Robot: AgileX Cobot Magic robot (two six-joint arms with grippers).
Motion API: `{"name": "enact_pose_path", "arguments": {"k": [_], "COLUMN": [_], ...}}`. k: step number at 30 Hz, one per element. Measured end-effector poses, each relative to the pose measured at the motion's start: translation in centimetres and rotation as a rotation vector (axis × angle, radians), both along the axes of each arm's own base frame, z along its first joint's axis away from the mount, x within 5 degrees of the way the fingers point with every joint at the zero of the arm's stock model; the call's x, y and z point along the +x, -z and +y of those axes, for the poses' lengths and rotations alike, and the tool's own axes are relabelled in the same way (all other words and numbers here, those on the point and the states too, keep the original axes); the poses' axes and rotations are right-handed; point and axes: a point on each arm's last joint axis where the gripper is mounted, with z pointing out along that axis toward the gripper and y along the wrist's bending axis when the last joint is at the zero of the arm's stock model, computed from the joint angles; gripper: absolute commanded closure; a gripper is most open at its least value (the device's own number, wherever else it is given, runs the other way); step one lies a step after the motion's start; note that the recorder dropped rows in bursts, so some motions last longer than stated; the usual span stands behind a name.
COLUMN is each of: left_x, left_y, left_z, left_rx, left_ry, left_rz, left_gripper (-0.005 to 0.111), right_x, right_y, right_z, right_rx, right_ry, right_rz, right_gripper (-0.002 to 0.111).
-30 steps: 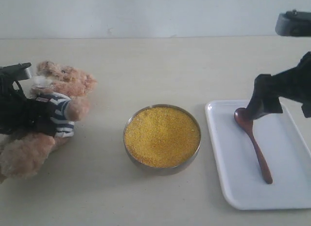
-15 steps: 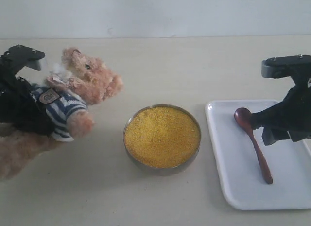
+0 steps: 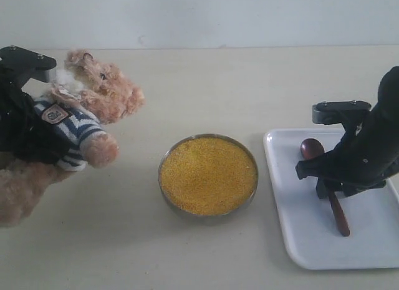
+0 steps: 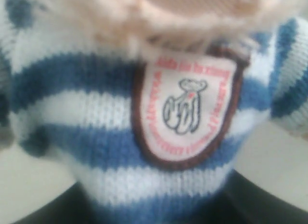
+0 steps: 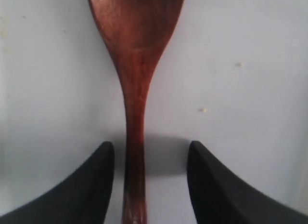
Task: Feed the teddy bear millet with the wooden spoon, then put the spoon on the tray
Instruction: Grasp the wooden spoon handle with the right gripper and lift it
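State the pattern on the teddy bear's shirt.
The teddy bear wears blue and white stripes, which show best in the left wrist view.

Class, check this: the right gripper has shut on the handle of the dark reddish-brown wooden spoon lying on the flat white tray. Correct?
No. The right wrist view shows the right gripper open, fingers apart from the dark reddish-brown wooden spoon lying on the flat white tray.

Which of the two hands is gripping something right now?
The left hand, holding the teddy bear up; the right hand is open, straddling the handle of the wooden spoon.
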Motion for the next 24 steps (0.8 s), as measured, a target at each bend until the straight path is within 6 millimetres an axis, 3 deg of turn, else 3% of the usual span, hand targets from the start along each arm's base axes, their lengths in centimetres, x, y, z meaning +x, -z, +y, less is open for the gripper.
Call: {"name": "enact_pose_path", "arguments": {"k": [2, 6, 13, 17, 20, 24], "left_x": [0.0, -0.1, -0.1, -0.1, -0.2, -0.2], "left_y": [0.0, 0.0, 0.0, 0.0, 0.1, 0.1], "left_z": [0.0, 0.2, 0.2, 0.2, 0.2, 0.2], "left_rx": [0.004, 0.022, 0.026, 0.026, 0.027, 0.028], "left_ry": [0.000, 0.004, 0.006, 0.006, 0.006, 0.006], "left_rz": [0.004, 0.015, 0.015, 0.015, 0.019, 0.023], "left_gripper": [0.103, 0.103, 0.103, 0.103, 0.103, 0.103], "right_x": [0.1, 0.3, 0.8, 0.6, 0.6, -0.6], "right_y": [0.3, 0.4, -0.1, -1.4, -4.8, -10.2], "right_z": [0.0, 0.1, 0.3, 0.4, 1.2, 4.2], "right_rx": [-0.004, -0.007, 0.004, -0.007, -0.079, -0.241], "right_ry": [-0.015, -0.026, -0.057, -0.106, -0.219, -0.430], "right_rz": [0.008, 0.003, 0.012, 0.078, 0.042, -0.075], "right_gripper": [0.069, 0.108, 0.109, 0.109, 0.109, 0.109]}}
